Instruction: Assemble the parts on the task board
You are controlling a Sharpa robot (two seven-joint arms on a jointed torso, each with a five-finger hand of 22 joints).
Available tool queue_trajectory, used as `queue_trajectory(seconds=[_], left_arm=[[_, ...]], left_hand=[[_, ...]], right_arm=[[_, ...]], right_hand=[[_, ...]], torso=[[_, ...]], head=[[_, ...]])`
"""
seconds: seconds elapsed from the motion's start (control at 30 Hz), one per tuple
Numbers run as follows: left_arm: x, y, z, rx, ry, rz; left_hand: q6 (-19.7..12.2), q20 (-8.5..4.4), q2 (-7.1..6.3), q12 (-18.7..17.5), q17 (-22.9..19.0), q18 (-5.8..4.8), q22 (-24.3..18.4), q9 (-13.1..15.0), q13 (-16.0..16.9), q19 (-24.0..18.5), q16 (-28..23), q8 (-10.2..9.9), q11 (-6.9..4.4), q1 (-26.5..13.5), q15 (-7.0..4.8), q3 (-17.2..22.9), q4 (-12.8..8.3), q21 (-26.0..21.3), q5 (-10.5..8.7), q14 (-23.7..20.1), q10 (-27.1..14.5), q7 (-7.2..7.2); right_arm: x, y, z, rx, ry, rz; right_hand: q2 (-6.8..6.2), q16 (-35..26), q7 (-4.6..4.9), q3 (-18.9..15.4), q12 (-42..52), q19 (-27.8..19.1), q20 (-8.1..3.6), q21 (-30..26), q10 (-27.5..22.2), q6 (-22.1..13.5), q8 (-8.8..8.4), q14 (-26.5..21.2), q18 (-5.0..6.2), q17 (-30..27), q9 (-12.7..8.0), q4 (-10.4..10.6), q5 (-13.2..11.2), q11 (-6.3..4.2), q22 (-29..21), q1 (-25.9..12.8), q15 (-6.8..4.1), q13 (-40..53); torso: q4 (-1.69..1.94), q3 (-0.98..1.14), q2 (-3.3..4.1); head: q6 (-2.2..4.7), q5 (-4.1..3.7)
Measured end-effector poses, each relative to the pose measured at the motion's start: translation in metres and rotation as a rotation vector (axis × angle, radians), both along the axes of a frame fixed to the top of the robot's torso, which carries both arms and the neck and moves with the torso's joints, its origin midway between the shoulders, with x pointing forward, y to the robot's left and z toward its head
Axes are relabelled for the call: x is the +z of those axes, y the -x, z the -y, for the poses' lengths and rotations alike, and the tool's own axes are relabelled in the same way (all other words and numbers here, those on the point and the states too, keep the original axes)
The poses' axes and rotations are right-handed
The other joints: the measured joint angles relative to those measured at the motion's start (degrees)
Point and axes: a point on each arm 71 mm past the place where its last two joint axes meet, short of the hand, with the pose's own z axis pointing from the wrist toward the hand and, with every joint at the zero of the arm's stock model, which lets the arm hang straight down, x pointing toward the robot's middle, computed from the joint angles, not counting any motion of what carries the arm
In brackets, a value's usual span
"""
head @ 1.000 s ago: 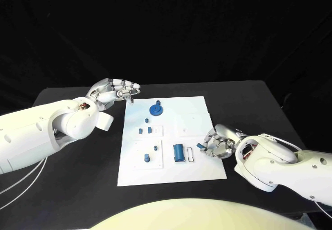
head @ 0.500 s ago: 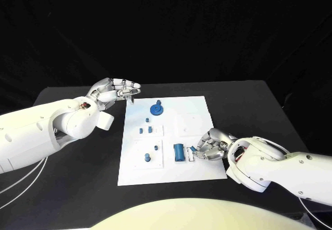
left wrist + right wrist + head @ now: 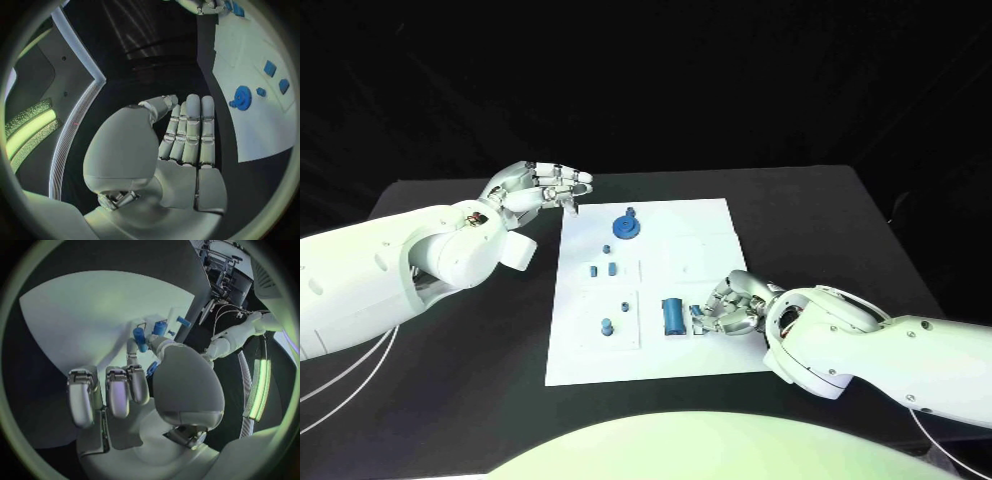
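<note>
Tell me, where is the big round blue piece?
In the head view, the big round blue piece sits near the far end of the white task board, closest to the left robot hand.

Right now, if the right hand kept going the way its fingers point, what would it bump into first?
Probably the blue cylinder lying on the board. The right hand reaches toward it, fingertips already close beside it. Whether they touch is hard to tell.

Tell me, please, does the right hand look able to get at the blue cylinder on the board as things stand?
Probably yes. The right hand sits right beside the blue cylinder on the board, fingers toward it, with only a small blue piece between them. The left hand is off at the far corner.
</note>
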Motion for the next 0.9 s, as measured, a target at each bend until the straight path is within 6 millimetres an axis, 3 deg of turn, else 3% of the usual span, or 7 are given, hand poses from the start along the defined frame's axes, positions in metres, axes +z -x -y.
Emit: queue_trajectory(seconds=[0.57,0.8,0.9], left_arm=[[-0.0001,0.0003,-0.0008,0.000,-0.001,-0.003],[-0.0001,0.0004,-0.0009,0.000,-0.002,-0.004],[-0.0002,0.0004,-0.0011,0.000,-0.002,-0.004]], left_hand=[[0.0,0.00,0.00,0.0,0.0,0.01,0.0,-0.1,0.0,0.0,0.0,0.0,0.00,0.0,0.00,0.0,0.0,0.0,0.00,0.0,0.0,0.00],[0.0,0.00,0.00,0.0,0.0,0.00,0.0,-0.1,0.0,0.0,0.0,0.0,0.00,0.0,0.00,0.0,0.0,0.0,0.00,0.0,0.0,0.00],[0.0,0.00,0.16,0.0,0.0,0.00,0.0,-0.1,-0.1,0.0,0.0,0.0,0.00,-0.2,0.00,0.0,0.0,0.0,0.00,0.0,0.0,0.00]], right_arm=[[-0.0034,-0.0020,-0.0018,0.019,0.025,-0.016],[-0.0036,-0.0021,-0.0029,0.022,0.030,-0.015],[-0.0036,-0.0021,-0.0031,0.023,0.031,-0.013]], right_hand=[[0.23,0.0,0.10,-1.0,0.0,0.0,0.00,0.0,0.0,0.3,0.20,0.0,0.00,0.0,0.0,0.5,-0.5,0.00,0.0,-2.2,0.00,0.0],[-0.40,0.0,-0.06,-3.5,0.0,0.0,0.00,0.0,0.0,0.5,0.20,0.0,0.00,0.0,0.0,0.6,-0.4,0.00,0.0,-4.9,0.00,0.0],[0.01,0.0,-0.06,-4.6,0.0,0.0,0.00,0.0,0.0,0.5,0.20,0.0,0.00,0.0,-0.1,0.7,-0.4,0.00,0.0,-6.2,0.01,0.0]], torso=[[0.00,-0.03,-0.02],[0.00,-0.03,-0.03],[-0.01,-0.03,-0.03]], head=[[-0.04,0.07],[-0.04,0.03],[-0.04,0.03]])
